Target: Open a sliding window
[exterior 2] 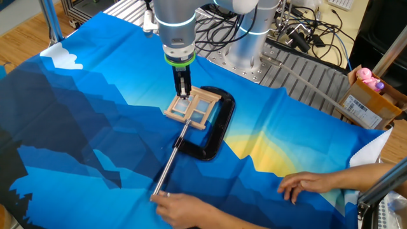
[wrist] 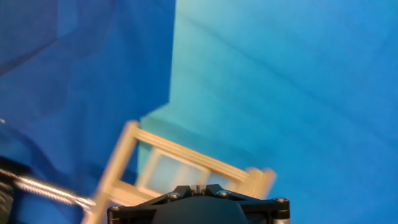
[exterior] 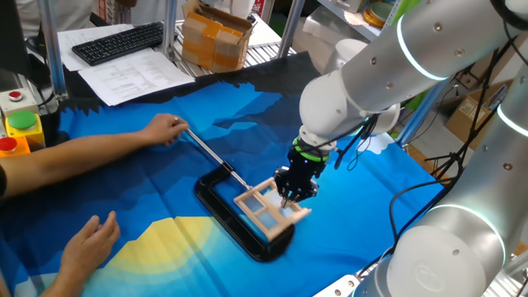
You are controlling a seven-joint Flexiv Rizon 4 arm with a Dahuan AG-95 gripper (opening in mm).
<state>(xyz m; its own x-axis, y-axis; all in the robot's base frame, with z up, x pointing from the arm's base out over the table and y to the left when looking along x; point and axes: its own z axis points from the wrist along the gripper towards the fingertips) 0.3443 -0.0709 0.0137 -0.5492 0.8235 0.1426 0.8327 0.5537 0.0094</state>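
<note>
The sliding window (exterior: 271,208) is a small light-wood frame with pale bluish panes. It lies flat on the blue cloth, held inside a black C-shaped clamp (exterior: 229,210). It also shows in the other fixed view (exterior 2: 193,107) and blurred in the hand view (wrist: 168,168). My gripper (exterior: 286,198) points straight down onto the window's right part, with its fingers (exterior 2: 183,89) close together, touching or just above the frame. In the hand view the fingertips are hidden behind the gripper body (wrist: 198,208).
A person's hand (exterior: 162,129) holds the end of the clamp's metal rod (exterior: 210,157); the other hand (exterior: 89,239) rests on the cloth. A red button (exterior: 11,96) and green button (exterior: 21,120) are at the left edge; keyboard (exterior: 120,41) and cardboard box (exterior: 216,37) stand behind.
</note>
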